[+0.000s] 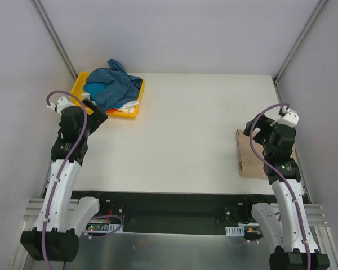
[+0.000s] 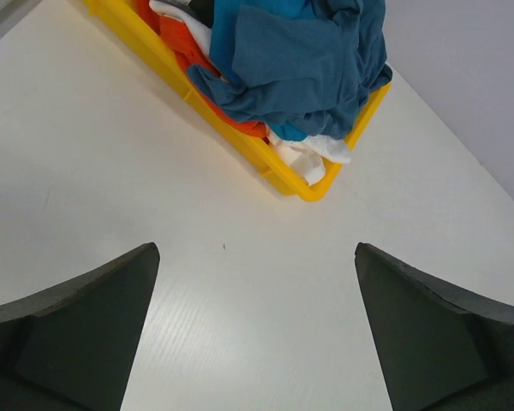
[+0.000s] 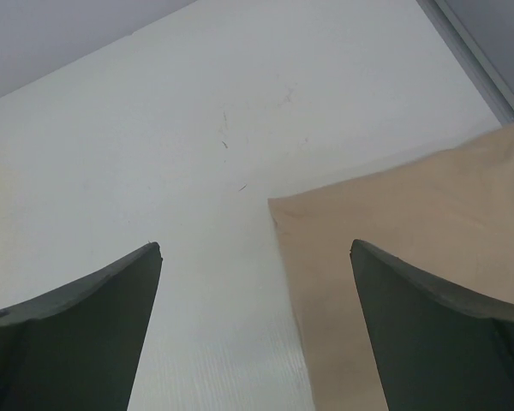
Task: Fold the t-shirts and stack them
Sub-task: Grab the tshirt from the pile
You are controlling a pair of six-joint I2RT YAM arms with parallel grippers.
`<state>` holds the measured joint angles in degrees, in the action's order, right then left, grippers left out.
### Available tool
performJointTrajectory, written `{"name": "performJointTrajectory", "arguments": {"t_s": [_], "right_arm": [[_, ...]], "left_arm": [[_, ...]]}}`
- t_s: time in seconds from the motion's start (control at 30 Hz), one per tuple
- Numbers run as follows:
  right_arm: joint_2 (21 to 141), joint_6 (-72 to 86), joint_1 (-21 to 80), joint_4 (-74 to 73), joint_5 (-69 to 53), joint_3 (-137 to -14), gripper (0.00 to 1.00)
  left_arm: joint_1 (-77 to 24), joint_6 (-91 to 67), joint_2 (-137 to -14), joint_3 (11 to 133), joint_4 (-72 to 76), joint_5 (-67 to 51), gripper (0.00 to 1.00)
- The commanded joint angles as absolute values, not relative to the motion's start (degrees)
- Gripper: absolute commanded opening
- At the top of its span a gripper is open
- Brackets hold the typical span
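No legible text, label, brand, number or sign in any view.
- Green circuit board (image 1: 104,226) beside left arm base (image 1: 50,242): may carry print, too small to tell.
- White ribbed part (image 1: 235,230) beside right arm base (image 1: 296,259): nothing readable at this size.
- T-shirts (image 2: 300,60) heaped in yellow tray (image 2: 265,158): plain cloth, plain rim on sides in view.
- Tan paper bag (image 3: 411,214): plain on side in view.
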<state>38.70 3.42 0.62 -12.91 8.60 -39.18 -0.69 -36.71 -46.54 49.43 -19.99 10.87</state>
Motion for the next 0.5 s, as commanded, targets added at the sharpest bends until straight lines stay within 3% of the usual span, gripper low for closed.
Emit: {"name": "performJointTrajectory", "arguments": {"t_s": [0.0, 0.17, 0.27, 0.47], "right_arm": [[39.8, 2.3, 1.1, -14.9, 6.0, -44.2, 0.97], [43.5, 1.4, 1.1, -19.2, 9.9, -47.3, 0.97], [43.4, 4.0, 1.2, -20.2, 12.3, -47.2, 0.97], [39.6, 5.2, 1.2, -20.0, 18.5, -45.4, 0.97]], "left_arm": [[-0.5, -36.1, -56.3, 57.9, -19.7, 8.6, 0.99], [-0.5, -32.4, -76.1, 71.3, -19.3, 4.9, 0.99], [-0.5, -32.1, -86.3, 78.3, -19.2, 4.0, 0.91], [-0.8, -29.1, -102.2, 90.6, -19.2, 1.0, 0.98]]}}
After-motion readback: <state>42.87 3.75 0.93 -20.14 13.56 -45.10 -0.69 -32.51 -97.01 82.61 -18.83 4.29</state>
